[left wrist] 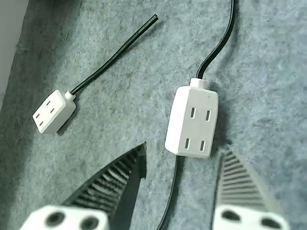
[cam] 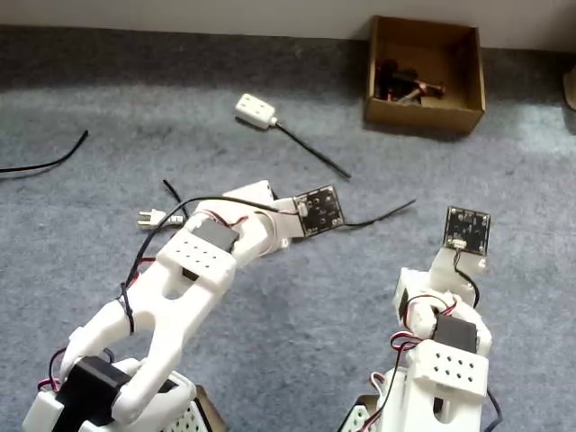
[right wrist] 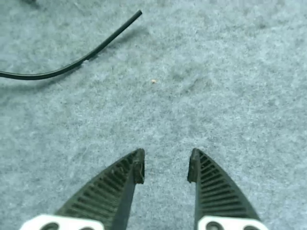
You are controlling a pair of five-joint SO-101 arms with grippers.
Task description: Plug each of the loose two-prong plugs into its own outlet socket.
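Observation:
A white four-slot outlet socket (left wrist: 191, 122) lies on the grey carpet, its black cord running away from me. My left gripper (left wrist: 183, 148) is open, a fingertip on either side of the socket's near end and just short of it. In the high view this socket (cam: 250, 192) is hidden under the left arm's wrist. A second white socket (left wrist: 53, 111) lies farther off with a short black cord; the high view shows it (cam: 255, 110) at the back. One white two-prong plug (cam: 151, 216) lies left of the left arm. My right gripper (right wrist: 166, 153) is open over bare carpet.
A cardboard box (cam: 423, 72) with small parts stands at the back right. A loose black cord end (right wrist: 96, 50) lies ahead of the right gripper. Another black cable (cam: 45, 162) lies at the far left. The right arm (cam: 445, 351) stands at the lower right.

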